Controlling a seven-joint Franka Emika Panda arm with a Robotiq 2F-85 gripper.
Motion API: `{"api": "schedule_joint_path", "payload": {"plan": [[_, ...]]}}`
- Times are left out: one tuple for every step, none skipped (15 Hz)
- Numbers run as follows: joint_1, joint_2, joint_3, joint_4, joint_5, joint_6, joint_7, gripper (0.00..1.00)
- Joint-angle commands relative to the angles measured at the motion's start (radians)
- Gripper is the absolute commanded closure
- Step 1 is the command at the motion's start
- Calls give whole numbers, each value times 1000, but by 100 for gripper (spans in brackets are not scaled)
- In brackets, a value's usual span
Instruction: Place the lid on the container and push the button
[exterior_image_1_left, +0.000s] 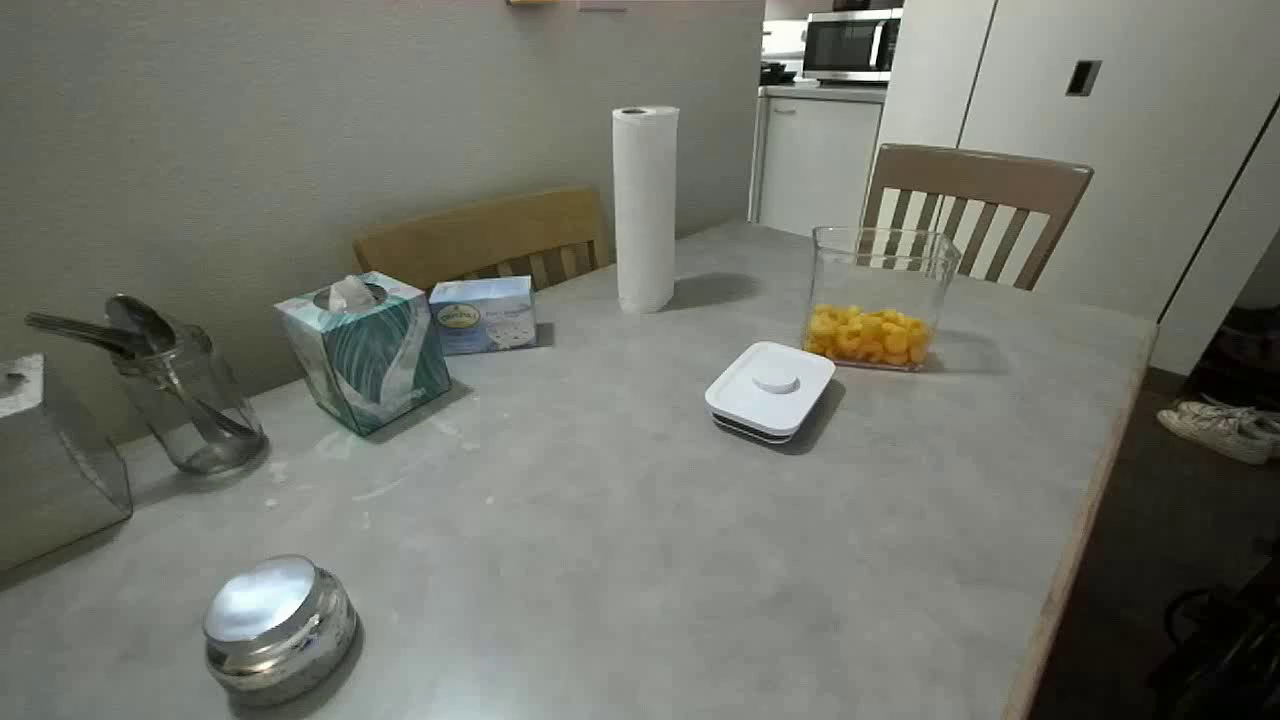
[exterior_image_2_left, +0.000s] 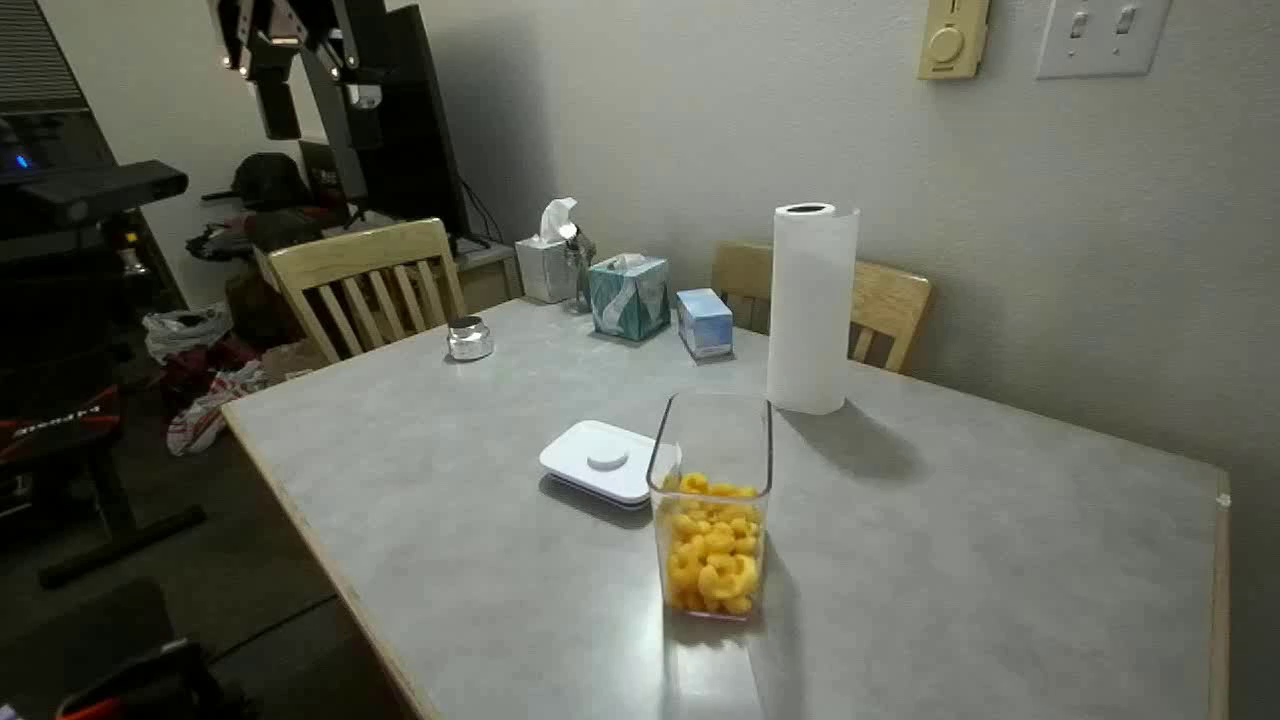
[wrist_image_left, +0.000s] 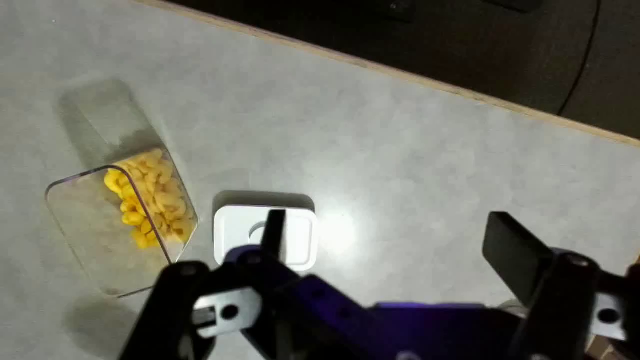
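Note:
The flat white square lid (exterior_image_1_left: 745, 400) lies on the table with its round white button (exterior_image_1_left: 776, 376) facing up. The lid also shows in an exterior view (exterior_image_2_left: 575, 455) and in the wrist view (wrist_image_left: 302, 240). The clear container (exterior_image_1_left: 880, 290), with orange-yellow contents low inside, stands upright and open beside the lid. It also shows in an exterior view (exterior_image_2_left: 712, 510) and in the wrist view (wrist_image_left: 155, 200). My gripper (wrist_image_left: 387, 227) is open and empty, high above the table. In the wrist view its left finger covers part of the lid and button. It shows at the top of an exterior view (exterior_image_2_left: 322, 112).
A paper towel roll (exterior_image_1_left: 645, 210) stands behind the lid. A blue box (exterior_image_1_left: 485, 315), a teal tissue box (exterior_image_1_left: 365, 350), a glass jar with spoons (exterior_image_1_left: 190, 400) and another tissue box (exterior_image_1_left: 50, 470) line the wall side. A shiny metal jar (exterior_image_1_left: 280, 630) stands apart. Chairs surround the table (exterior_image_1_left: 620, 540).

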Motion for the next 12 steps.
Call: {"api": "schedule_joint_path", "payload": {"plan": [[-8,1,7,2,2,-2,-2,0],[-9,1,8,1,7,5,10,0],[-10,0,10,-3,11,19,25,0],[-11,0,14,-6,18,33,52,0],[-14,0,19,-9,19,49,84,0],[-19,-2,28,-15,20,80,138,0],[-23,-2,37,-21,18,110,191,0],[-28,0,49,-31,15,155,263,0],[-32,5,60,-37,7,192,322,0],[-36,10,71,-48,1,242,380,0],[-42,19,80,-57,-8,297,433,0],[-49,28,90,-72,-20,361,486,0]]}}
